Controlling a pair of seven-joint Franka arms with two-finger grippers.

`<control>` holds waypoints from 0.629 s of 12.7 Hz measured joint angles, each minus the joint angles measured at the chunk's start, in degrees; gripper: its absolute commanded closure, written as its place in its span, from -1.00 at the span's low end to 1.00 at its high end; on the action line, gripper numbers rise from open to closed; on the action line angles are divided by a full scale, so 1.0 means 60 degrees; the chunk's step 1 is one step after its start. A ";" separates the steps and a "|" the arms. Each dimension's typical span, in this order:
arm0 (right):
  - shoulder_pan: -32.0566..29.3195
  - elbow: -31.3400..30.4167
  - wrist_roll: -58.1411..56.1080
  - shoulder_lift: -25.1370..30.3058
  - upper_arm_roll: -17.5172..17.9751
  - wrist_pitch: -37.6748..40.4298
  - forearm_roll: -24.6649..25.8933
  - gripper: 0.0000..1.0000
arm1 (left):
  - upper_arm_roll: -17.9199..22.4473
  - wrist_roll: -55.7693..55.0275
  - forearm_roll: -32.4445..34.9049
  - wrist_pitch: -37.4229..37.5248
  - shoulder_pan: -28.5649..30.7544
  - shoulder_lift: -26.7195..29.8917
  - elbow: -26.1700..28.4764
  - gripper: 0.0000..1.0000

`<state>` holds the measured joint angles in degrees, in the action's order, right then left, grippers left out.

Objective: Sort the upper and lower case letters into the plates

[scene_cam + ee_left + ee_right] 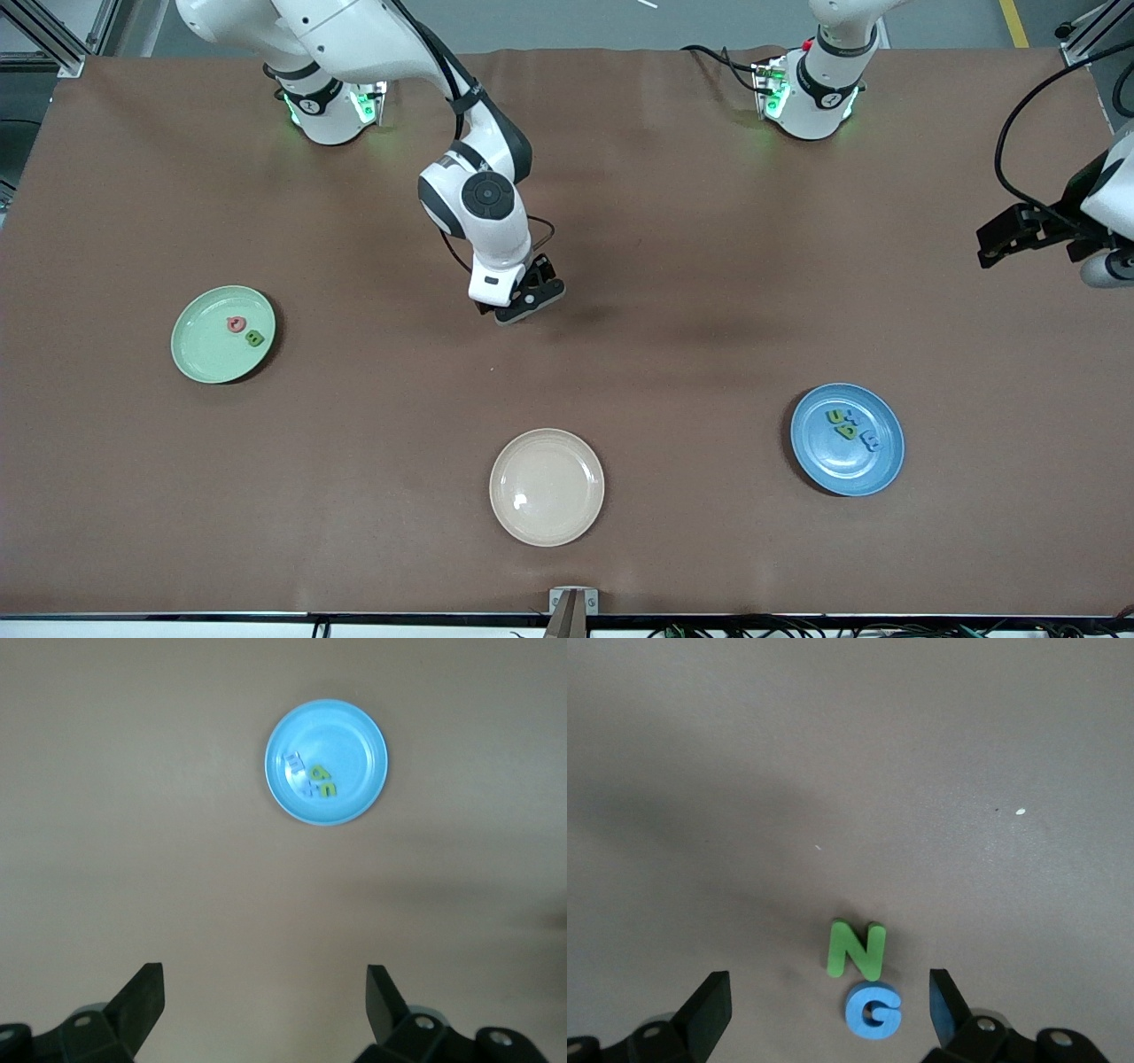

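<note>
In the right wrist view a green N (pixel 857 950) and a blue G (pixel 873 1011) lie flat on the brown cloth, touching. My right gripper (pixel 828 1003) hangs low over them, open, with the G between its fingers and close to one of them. In the front view the right gripper (pixel 523 308) hides both letters. The mint green plate (pixel 199 353) holds a red letter (pixel 235 325) and a green letter (pixel 255 338). The blue plate (pixel 852 471) holds green letters (pixel 842 424) and two blue letters (pixel 870 440). My left gripper (pixel 264 997) is moving, open, and holds nothing, up at its own end of the table (pixel 999 245).
A cream-beige plate (pixel 547 523) with nothing on it sits near the table's front edge, nearer the camera than the right gripper. The left wrist view looks down on the blue plate (pixel 359 731). The brown cloth (pixel 709 292) covers the whole table.
</note>
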<state>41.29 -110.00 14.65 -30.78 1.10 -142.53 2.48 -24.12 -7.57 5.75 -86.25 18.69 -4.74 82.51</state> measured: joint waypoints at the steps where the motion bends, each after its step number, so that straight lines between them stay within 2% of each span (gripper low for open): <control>1: -0.0007 0.0004 -0.0061 -0.0054 -0.0015 -0.0032 0.0000 -0.89 | 0.0989 0.0060 -0.0286 0.0015 -0.0817 0.0262 0.0266 -1.00; 2: -0.0008 0.0009 -0.0081 -0.0088 -0.0018 -0.0071 0.0000 -0.88 | 0.1711 0.0088 -0.0445 0.0018 -0.1438 0.0501 0.0544 -1.00; 3: -0.0007 0.0018 -0.0089 -0.0125 -0.0017 -0.0104 0.0000 -0.87 | 0.2100 0.0090 -0.0517 0.0018 -0.1803 0.0712 0.0796 -1.00; 8: -0.0014 0.0267 -0.0093 -0.0490 -0.0048 -0.0120 0.0001 -0.81 | 0.2227 0.0090 -0.0562 -0.0036 -0.2027 0.1013 0.1206 -1.00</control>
<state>41.21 -108.40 14.10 -33.72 0.81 -143.25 2.49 -10.76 -7.03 2.37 -86.47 6.53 1.33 89.75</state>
